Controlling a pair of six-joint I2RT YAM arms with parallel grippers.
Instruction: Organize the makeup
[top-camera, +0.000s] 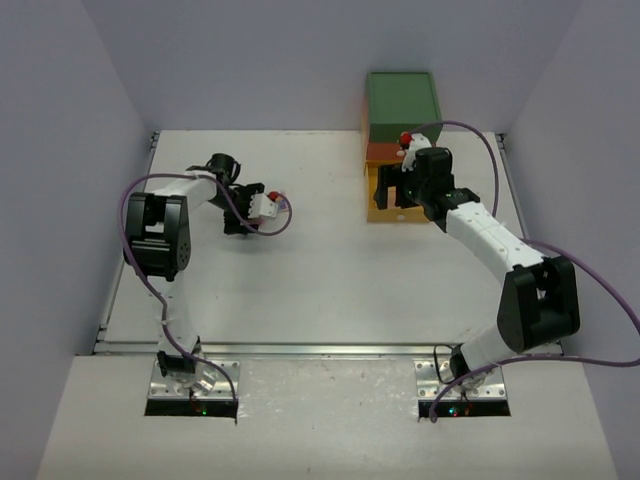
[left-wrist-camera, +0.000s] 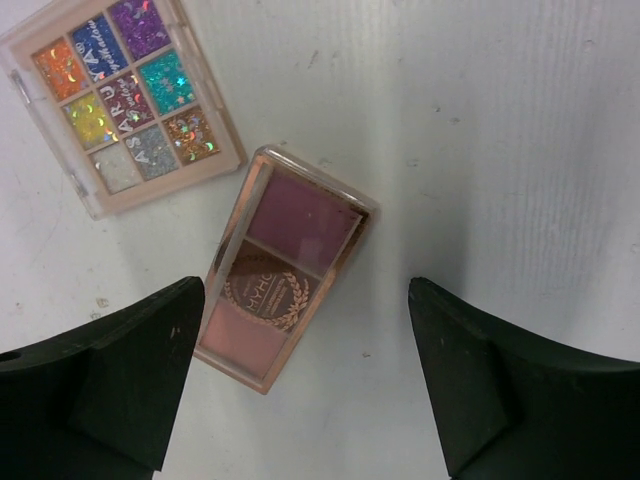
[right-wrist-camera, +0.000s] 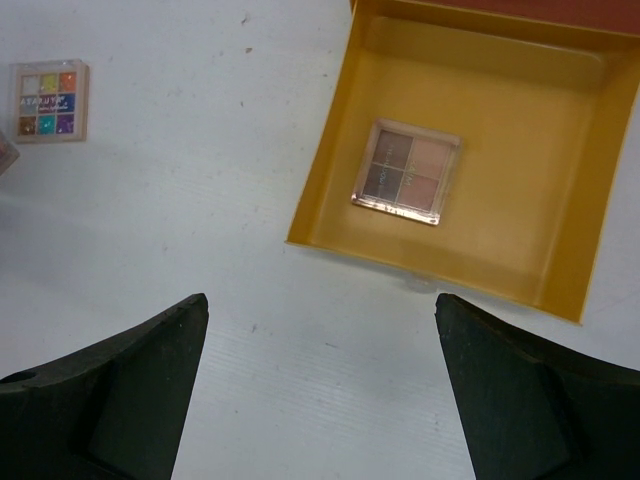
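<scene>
Two palettes (left-wrist-camera: 120, 100) (left-wrist-camera: 285, 265) on table (left-wrist-camera: 500, 150), third palette (right-wrist-camera: 406, 170) in yellow drawer (right-wrist-camera: 510, 200); left claw (left-wrist-camera: 305, 300), right claw (right-wrist-camera: 320, 300) apart, seemingly empty.

A white table (top-camera: 320, 290) carries a stacked plastic drawer chest (top-camera: 400, 105), green on top over an orange tier and a yellow one. It stands at the far edge toward the far right corner, with its yellow drawer (top-camera: 376, 212) drawn out toward the near edge. The white-and-black right arm (top-camera: 490, 235), trailing a purple cable (top-camera: 470, 128), reaches in from the near right edge so that the right gripper (top-camera: 393, 192) hangs over that open drawer. The matching left arm (top-camera: 160, 235) rises from the near left edge, and the left gripper (top-camera: 240, 218) points down at the table's far left part, well apart from the chest.
</scene>
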